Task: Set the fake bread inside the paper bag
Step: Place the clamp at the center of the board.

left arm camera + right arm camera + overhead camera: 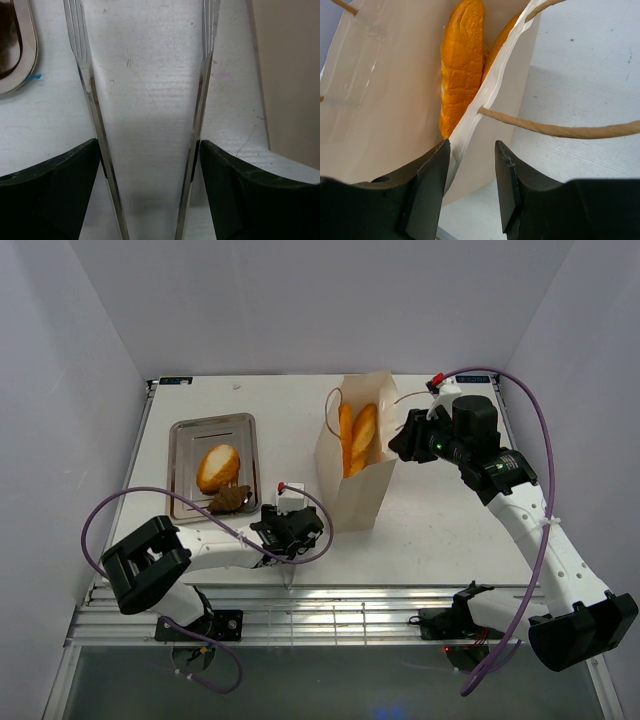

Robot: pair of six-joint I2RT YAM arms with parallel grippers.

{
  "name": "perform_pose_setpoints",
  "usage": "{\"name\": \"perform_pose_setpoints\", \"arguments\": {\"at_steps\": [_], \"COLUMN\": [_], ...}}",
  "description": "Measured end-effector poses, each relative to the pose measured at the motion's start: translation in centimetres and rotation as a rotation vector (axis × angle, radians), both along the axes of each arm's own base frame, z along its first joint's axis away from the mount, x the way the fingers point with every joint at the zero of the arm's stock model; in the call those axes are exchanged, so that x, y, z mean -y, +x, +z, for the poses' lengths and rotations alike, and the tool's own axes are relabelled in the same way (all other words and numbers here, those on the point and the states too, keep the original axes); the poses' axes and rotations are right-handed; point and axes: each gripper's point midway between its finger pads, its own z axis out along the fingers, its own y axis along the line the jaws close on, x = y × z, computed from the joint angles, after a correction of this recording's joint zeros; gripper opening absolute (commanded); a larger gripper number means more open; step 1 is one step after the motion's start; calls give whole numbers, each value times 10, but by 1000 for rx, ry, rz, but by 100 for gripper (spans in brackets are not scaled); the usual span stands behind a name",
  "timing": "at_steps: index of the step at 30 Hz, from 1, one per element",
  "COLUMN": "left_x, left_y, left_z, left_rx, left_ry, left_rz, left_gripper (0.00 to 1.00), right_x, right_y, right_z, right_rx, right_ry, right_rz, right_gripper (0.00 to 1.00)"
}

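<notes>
The paper bag (355, 475) stands upright mid-table with two long golden bread pieces (357, 438) inside. In the right wrist view one baguette (462, 60) leans against the bag's inner wall (380, 90). My right gripper (472, 150) straddles the bag's rim, one finger inside and one outside, jaws apart. An oval roll (218, 468) and a darker brown piece (230, 500) lie in the steel tray (185, 440). My left gripper (149, 142) holds silver tongs (90, 85) low over the table between tray and bag; both tong arms rest against its pads, spread wide with nothing between them.
The bag's cord handle (560, 131) loops out behind my right gripper. The tray's rim (27, 55) is at the left of the tongs and the bag's side (290, 75) at the right. White walls enclose the table.
</notes>
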Motion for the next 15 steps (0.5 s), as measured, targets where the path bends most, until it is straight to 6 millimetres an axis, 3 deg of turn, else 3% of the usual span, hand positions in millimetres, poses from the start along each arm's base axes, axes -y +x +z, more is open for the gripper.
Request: {"name": "perform_pose_setpoints", "arguments": {"at_steps": [8, 15], "left_x": [-2, 7], "left_y": [6, -25], "left_z": [3, 5], "left_rx": [34, 47], "left_ry": [-38, -55], "left_rz": [-11, -47], "left_gripper": [94, 95], "right_x": [0, 0], "right_y": [0, 1], "right_z": [0, -3], "right_rx": [3, 1], "right_ry": [-4, -5], "right_rz": [2, 3], "right_gripper": [47, 47]}}
